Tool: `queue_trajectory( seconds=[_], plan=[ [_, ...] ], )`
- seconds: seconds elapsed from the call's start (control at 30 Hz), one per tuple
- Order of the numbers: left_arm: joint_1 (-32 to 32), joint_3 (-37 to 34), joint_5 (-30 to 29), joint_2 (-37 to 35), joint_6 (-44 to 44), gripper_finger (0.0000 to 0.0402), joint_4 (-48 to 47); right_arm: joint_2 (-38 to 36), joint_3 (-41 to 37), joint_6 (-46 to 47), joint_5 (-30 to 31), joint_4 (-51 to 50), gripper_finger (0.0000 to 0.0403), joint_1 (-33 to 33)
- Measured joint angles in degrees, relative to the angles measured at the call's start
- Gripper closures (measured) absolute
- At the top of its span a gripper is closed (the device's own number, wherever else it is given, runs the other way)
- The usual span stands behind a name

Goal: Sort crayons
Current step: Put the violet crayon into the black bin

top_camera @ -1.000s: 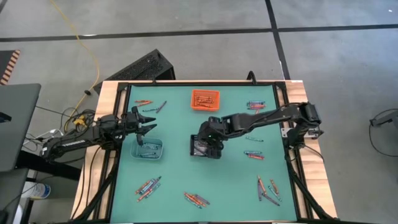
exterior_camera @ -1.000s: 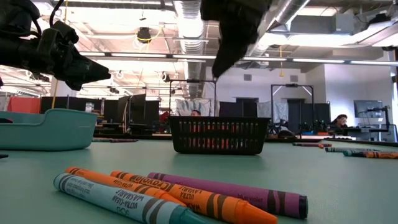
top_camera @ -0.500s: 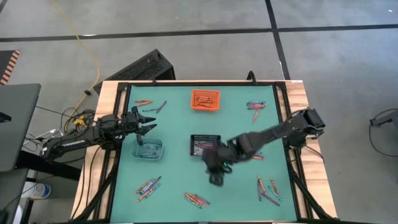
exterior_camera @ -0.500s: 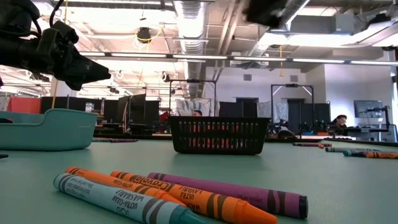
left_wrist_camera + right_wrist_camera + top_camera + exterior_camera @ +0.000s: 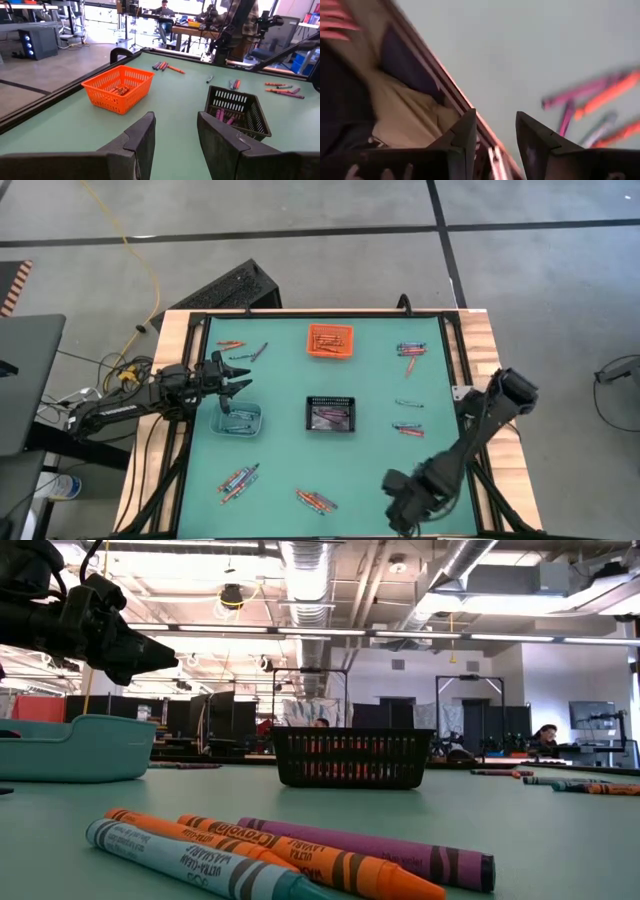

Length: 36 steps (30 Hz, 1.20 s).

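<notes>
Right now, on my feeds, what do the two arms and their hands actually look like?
Both arms are dark, near-black, built from jointed segments. The left hand ends in two flat, wedge-shaped dark fingers with tapered tips; black cables trail from its base past the table edge. The right hand has the same dark two-finger build, fingers angular and matte. No markings are visible on either.

Even, bright light falls from overhead on the green table (image 5: 290, 470), shadows short and soft in the high view. In the low view the ceiling strip lights (image 5: 300, 635) glare white, the nearest crayons (image 5: 290, 855) are sharp, and the black basket (image 5: 352, 758) beyond is softer. The left wrist view is clear, daylight blown out at the far windows. The right wrist view is smeared with motion blur, crayons (image 5: 592, 107) reduced to streaks
</notes>
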Motion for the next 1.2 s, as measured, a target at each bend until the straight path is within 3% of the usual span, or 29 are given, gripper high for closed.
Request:
queue_trajectory(
  seconds=[0.1,0.23,0.57,0.97,1.2],
  plan=[
    [0.0,0.0,0.0,0.0,0.0,0.0267,0.0,0.0,-4.1,5.1,-3.9,2.5,0.0271,3.2],
    [0.0,0.0,0.0,0.0,0.0,0.0267,0.0,0.0,-8.1,4.1,-4.7,1.2,0.0271,5.8],
    [0.0,0.0,0.0,0.0,0.0,0.0267,0.0,0.0,-15.3,2.0,-4.7,1.9,0.0271,6.9],
    [0.0,0.0,0.0,0.0,0.0,0.0267,0.0,0.0,-22.0,3.9,-5.4,10.1,0.0271,7.0],
    [0.0,0.0,0.0,0.0,0.0,0.0267,0.0,-0.3,-23.5,4.9,-5.5,11.7,0.0309,7.0]
  ],
)
